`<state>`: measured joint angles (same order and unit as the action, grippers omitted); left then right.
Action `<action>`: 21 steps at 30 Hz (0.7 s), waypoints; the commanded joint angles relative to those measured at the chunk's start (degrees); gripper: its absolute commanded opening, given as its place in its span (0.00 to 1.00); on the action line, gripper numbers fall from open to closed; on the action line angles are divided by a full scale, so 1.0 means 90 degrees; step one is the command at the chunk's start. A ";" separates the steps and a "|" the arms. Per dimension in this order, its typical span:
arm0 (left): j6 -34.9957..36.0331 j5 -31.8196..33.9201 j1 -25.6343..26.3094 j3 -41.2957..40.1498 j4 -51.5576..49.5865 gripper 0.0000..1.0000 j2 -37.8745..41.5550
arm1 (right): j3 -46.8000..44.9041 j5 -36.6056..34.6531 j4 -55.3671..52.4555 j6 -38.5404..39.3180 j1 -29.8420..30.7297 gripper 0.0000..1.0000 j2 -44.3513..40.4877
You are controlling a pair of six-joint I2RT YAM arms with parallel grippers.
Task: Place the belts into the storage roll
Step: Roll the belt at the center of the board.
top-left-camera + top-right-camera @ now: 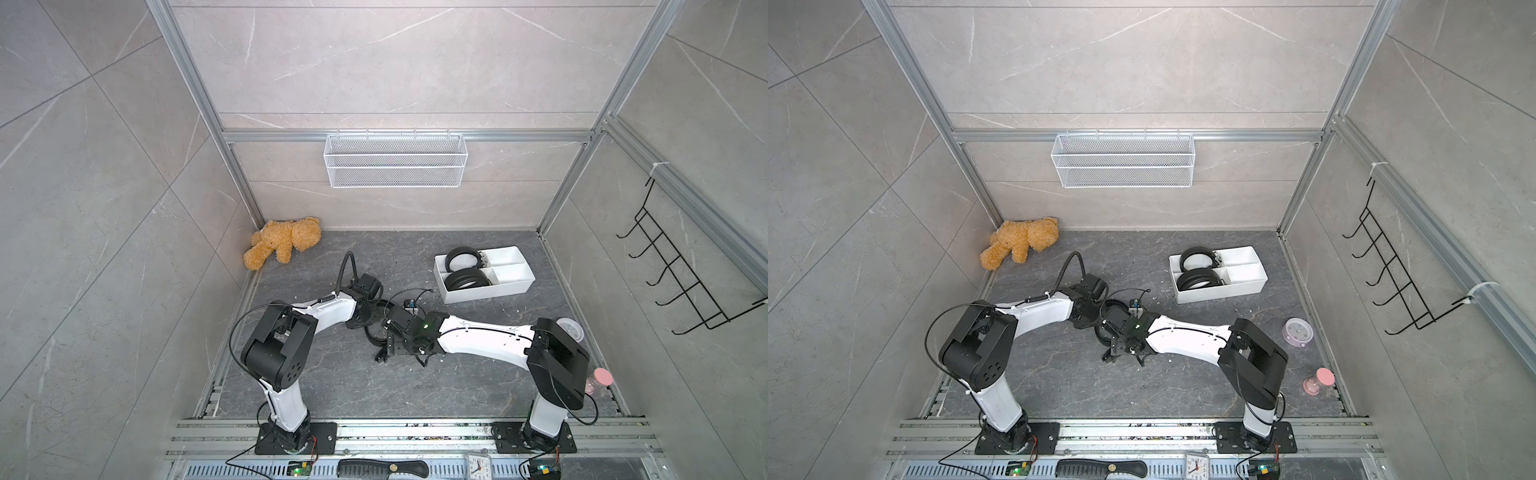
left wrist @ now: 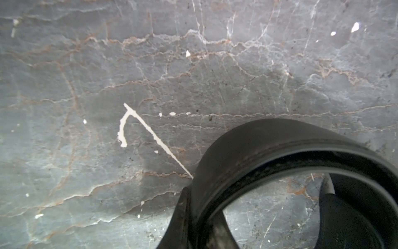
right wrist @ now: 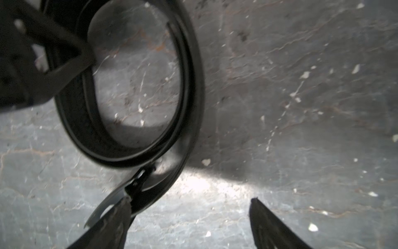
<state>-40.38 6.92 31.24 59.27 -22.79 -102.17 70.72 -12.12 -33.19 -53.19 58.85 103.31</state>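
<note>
The storage roll [image 1: 490,293], a white divided tray, sits at the back right of the floor. Two coiled black belts [image 1: 462,250] [image 1: 453,282] lie in its two left compartments. A third belt [image 1: 371,336] stands coiled on the dark floor between the two arms. My left gripper [image 2: 200,207] is shut on this belt's wall [image 2: 269,138], one finger outside the ring and one inside. My right gripper [image 3: 190,200] is open just above the floor. One of its fingers [image 3: 116,217] touches the belt's buckle end [image 3: 140,179], and bare floor lies between its jaws.
A teddy bear [image 1: 282,243] lies in the back left corner. A white mesh basket [image 1: 395,160] hangs on the back wall and a black hook rack [image 1: 681,274] on the right wall. A pink clock [image 1: 1297,331] and pink bottle [image 1: 1318,381] stand right.
</note>
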 commanded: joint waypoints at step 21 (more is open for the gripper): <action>-0.0041 -0.0769 -0.0100 -0.0366 -0.0198 0.00 -0.0601 | 0.0486 0.1650 0.0756 0.1402 0.1039 0.73 0.1540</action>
<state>-40.05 4.40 30.13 59.53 -22.20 -102.52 76.75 -4.78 -27.88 -44.58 64.47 114.32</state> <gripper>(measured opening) 0.123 0.726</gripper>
